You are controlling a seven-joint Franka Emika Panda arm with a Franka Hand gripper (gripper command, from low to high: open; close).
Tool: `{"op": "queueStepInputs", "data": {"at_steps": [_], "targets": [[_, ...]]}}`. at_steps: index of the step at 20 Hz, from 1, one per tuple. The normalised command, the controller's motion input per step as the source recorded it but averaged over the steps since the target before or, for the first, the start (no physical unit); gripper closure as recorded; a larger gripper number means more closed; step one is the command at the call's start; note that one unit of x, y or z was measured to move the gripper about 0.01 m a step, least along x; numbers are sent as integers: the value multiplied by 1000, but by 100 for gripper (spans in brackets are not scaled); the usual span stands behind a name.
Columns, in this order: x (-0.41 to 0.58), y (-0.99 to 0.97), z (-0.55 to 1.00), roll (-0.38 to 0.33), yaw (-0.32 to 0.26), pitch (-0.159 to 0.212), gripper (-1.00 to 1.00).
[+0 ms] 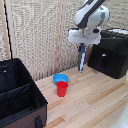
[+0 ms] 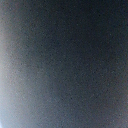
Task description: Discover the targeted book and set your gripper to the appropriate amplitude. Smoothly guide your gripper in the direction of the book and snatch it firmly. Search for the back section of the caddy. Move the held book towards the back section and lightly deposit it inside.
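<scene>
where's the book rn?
Exterior view: the book hangs edge-on from the claw, above the table, right of the blue bowl and beside the black appliance.

Count, exterior view:
- 1 robot arm (image 1: 92, 15), carrying 1 tool (image 1: 81, 46).
- 1 book (image 1: 81, 59), dark blue, thin, hanging edge-on directly under the tool.
- 1 caddy (image 1: 20, 97), black, soft-sided, well off to the exterior view's left of the tool and lower. Dividers inside: at least 2 compartments visible, exact count can't tell.
- 1 red cup (image 1: 62, 88), below the tool, on the table (image 1: 95, 102).
- 1 blue bowl (image 1: 61, 78), just behind the cup, touching or nearly.
- 1 black boxy appliance (image 1: 111, 52), just to the exterior view's right of the tool.
- 1 table.

Wrist view: a dark blurred surface fills it; nothing countable.
</scene>
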Motion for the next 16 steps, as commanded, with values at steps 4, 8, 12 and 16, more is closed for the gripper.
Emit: {"op": "queueStepInputs", "data": {"at_steps": [4,8,12,16], "targets": [[-4,0,589,104,-337,0,100],[-2,0,566,115,-321,0,100],[0,0,587,108,-307,0,100],[0,0,624,89,-315,0,100]]}}
